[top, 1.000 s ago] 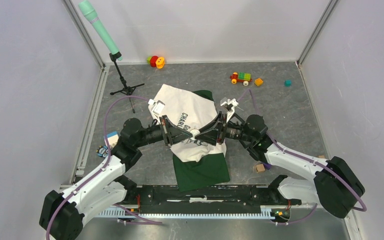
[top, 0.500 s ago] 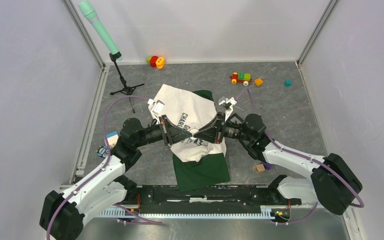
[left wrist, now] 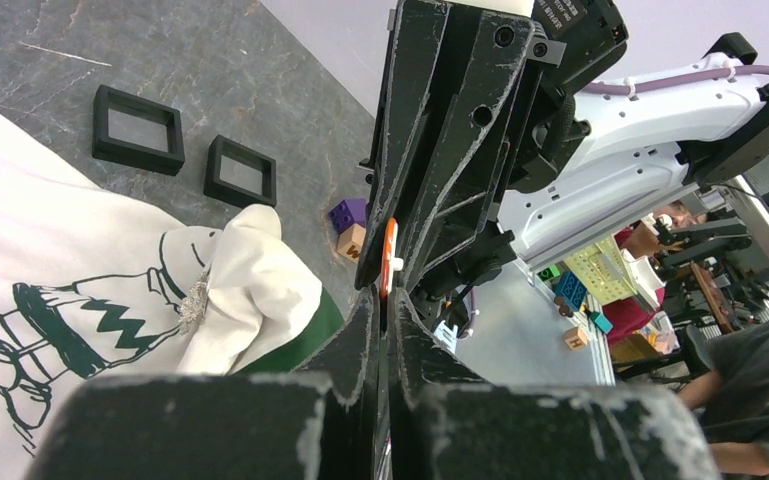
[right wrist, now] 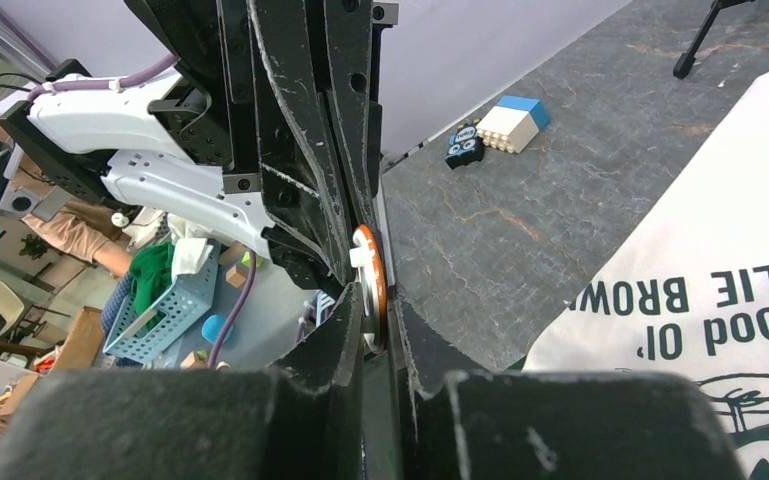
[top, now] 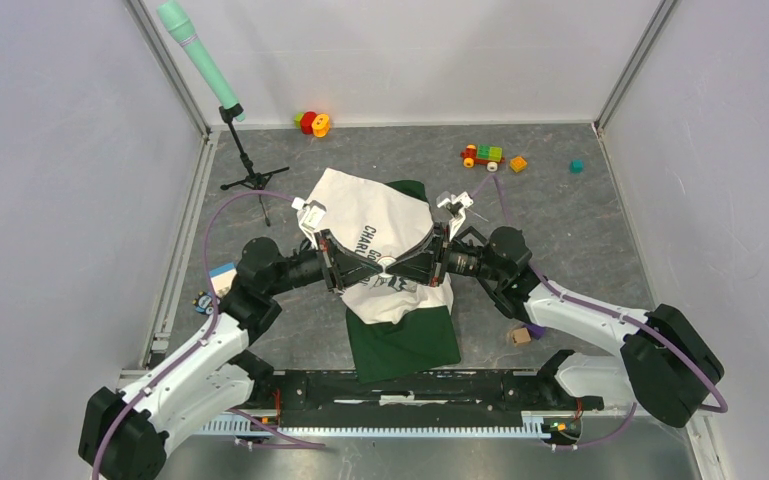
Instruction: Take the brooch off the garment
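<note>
The garment [top: 365, 215], a white T-shirt with dark green cartoon print and a dark green part [top: 405, 345], lies in the middle of the table. Both grippers meet tip to tip just above its lower print. A small round brooch [left wrist: 390, 258] with an orange rim and white back stands edge-on between them. It also shows in the right wrist view [right wrist: 370, 285]. My left gripper [left wrist: 385, 305] and my right gripper [right wrist: 380, 325] are both shut on it from opposite sides. A small silvery ornament [left wrist: 196, 300] sits on the shirt's print.
A tripod stand [top: 247, 160] with a green tube stands at the back left. Toys [top: 313, 123], a toy car [top: 482, 155] and small blocks [top: 518, 163] lie along the back. Blocks [top: 222, 275] lie left of the shirt, a wooden block [top: 519, 335] to the right.
The right gripper has closed. The white disc still shows between the grippers, and the tips now meet on it.
</note>
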`<state>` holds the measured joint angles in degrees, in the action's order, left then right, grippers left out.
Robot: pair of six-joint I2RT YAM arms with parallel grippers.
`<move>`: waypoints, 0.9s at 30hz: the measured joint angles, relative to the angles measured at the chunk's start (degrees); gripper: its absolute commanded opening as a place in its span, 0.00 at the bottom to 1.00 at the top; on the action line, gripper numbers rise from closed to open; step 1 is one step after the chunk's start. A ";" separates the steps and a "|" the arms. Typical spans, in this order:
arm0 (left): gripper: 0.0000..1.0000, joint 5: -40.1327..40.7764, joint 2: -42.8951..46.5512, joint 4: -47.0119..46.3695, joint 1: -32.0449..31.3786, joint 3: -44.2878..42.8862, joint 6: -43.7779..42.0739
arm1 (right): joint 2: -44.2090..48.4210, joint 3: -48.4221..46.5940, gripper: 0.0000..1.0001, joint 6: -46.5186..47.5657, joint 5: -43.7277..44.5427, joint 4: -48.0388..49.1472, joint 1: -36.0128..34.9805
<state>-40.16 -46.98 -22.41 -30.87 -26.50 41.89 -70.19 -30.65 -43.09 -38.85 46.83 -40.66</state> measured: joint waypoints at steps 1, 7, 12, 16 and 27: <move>0.02 0.02 0.11 0.00 0.02 0.00 -0.09 | 0.00 0.02 0.09 -0.17 0.07 0.13 -0.02; 0.02 0.02 0.81 0.00 0.04 0.04 -0.59 | -0.04 0.02 0.08 -1.29 0.52 0.85 -0.22; 0.02 0.11 1.18 -0.02 0.07 0.35 -0.85 | -0.50 0.02 0.08 -2.43 0.59 1.38 -0.24; 0.02 0.63 1.29 -0.07 0.11 0.50 -1.05 | -0.76 0.02 0.08 -3.26 1.33 1.77 -0.28; 0.02 1.44 1.40 -0.44 0.02 1.51 -1.07 | -0.85 2.49 0.17 -5.81 3.74 5.55 -0.94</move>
<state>-38.72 -45.58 -22.85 -30.85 -24.99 40.82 -71.05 -28.16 -48.90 -35.11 52.38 -41.60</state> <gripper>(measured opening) 0.043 0.128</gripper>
